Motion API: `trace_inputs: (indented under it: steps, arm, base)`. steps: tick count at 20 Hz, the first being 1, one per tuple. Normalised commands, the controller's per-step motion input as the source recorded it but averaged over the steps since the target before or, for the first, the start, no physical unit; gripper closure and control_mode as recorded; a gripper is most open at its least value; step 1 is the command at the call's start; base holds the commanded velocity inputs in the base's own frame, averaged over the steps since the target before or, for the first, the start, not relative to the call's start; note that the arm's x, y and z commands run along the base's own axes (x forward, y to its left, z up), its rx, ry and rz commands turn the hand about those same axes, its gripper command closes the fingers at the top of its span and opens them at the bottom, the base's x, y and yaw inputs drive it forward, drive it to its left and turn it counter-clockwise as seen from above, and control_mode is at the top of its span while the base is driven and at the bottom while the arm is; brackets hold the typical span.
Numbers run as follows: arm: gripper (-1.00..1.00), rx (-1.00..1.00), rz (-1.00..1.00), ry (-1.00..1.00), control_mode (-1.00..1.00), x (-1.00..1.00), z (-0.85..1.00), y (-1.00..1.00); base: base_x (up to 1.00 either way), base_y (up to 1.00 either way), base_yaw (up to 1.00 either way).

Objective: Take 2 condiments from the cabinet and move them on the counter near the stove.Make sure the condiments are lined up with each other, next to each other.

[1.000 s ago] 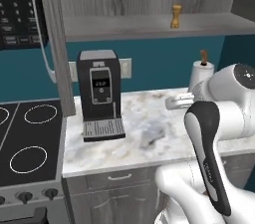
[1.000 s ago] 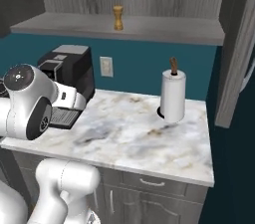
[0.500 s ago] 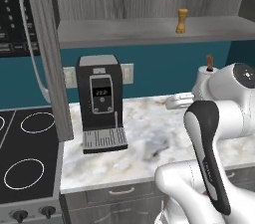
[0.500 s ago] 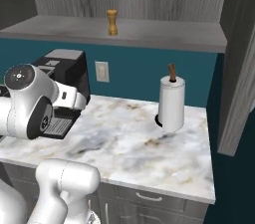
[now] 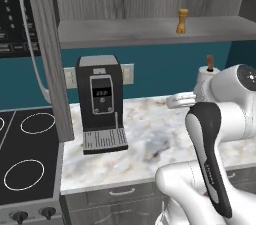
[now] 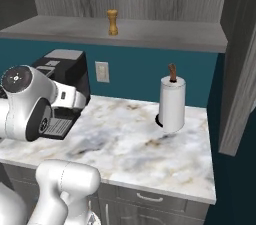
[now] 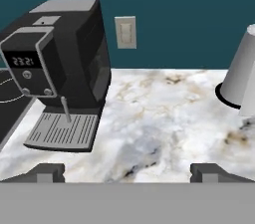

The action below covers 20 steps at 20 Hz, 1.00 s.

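Tan-orange wooden mill (image 5: 182, 21) stands upright on the cabinet (image 5: 150, 31) shelf.

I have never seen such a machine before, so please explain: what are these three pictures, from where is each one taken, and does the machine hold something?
It is a white robot arm on a driving base, in a simulated kitchen. Two pictures come from cameras behind the arm, left and right. The third looks along its tool, whose two dark tips stand wide apart, holding nothing. On the white-grey marble counter stand a black-and-silver coffee machine and a white paper-towel roll. A black glass stove with white rings lies left of the counter. One tan wooden mill stands on the grey cabinet shelf above.
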Motion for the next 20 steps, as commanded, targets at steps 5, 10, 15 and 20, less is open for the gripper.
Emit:
trace_inputs:
  steps: [5,10,15,20]
  arm:
    - [-1.0,-0.01,-0.03,-0.09,-1.0,0.0,0.61,-0.15]
    - [-1.0,-0.01,-0.1,0.0,-1.0,-0.01,0.56,-0.26]
    - [-1.0,-0.04,-0.09,-0.03,-1.0,0.0,0.38,-0.16]
    - [-1.0,-0.02,-0.07,-0.1,-1.0,0.0,0.49,-0.09]
  base:
    - [0.0,0.0,0.0]
    - [0.0,0.0,0.0]
    - [0.0,0.0,0.0]
    - [0.0,0.0,0.0]
